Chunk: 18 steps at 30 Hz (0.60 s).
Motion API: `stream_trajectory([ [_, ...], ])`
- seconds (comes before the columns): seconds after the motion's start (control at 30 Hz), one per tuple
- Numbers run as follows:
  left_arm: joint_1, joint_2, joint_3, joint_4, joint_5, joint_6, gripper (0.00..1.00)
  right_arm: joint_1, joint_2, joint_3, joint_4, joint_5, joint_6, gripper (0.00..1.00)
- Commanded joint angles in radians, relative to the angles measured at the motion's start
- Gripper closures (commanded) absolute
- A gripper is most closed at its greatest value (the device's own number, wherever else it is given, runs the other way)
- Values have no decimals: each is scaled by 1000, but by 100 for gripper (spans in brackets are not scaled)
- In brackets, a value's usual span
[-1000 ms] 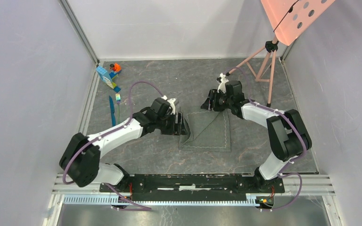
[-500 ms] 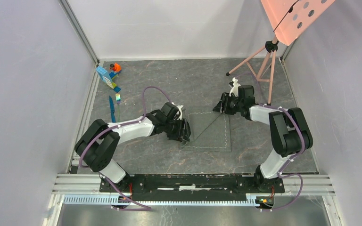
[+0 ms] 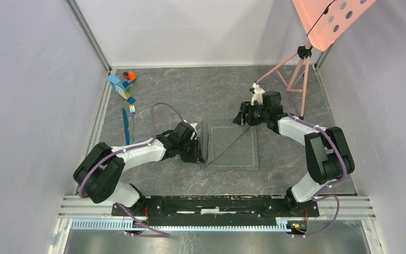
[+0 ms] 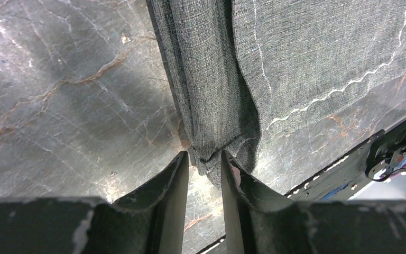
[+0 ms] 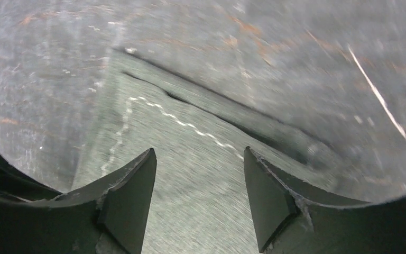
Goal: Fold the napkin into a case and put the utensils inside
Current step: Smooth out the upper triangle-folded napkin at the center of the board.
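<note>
The dark grey napkin [image 3: 235, 148] lies flat mid-table, with its left edge pulled up into a standing fold. My left gripper [image 3: 199, 148] is at that edge. In the left wrist view its jaws [image 4: 203, 154] stand part open around the bunched cloth [image 4: 211, 106]. My right gripper [image 3: 242, 116] is open and empty, just above the napkin's far right corner. The stitched cloth [image 5: 153, 121] fills the right wrist view below its jaws [image 5: 198, 151]. The blue knife [image 3: 125, 125] and the thin fork [image 3: 132, 117] lie side by side at the far left, apart from both grippers.
Blue and orange toy blocks [image 3: 122, 84] sit at the back left corner. A pink tripod [image 3: 296, 69] with an orange perforated panel [image 3: 330, 16] stands at the back right. Walls close in the table on three sides.
My left gripper moved a little right, then drew back left and lower. My right gripper moved right and away, then came back toward the far corner.
</note>
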Motion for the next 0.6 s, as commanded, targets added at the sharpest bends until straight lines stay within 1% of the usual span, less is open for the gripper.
stream_trajectory([
  [0.0,-3,-59,6,-9,-12,-50,63,146,-54,141,-74,117,-155,30],
  [0.1,-3,-88,16,-21,-15,-56,62,220,12,223,-145,198,-162,30],
  [0.23,-2,-97,29,-36,-27,-53,50,310,84,298,-192,307,-74,32],
  [0.37,-2,-42,51,-37,-26,-46,50,377,141,339,-203,405,-6,34],
  [0.57,-2,-2,45,-20,-42,-37,53,445,225,409,-232,534,-17,41],
])
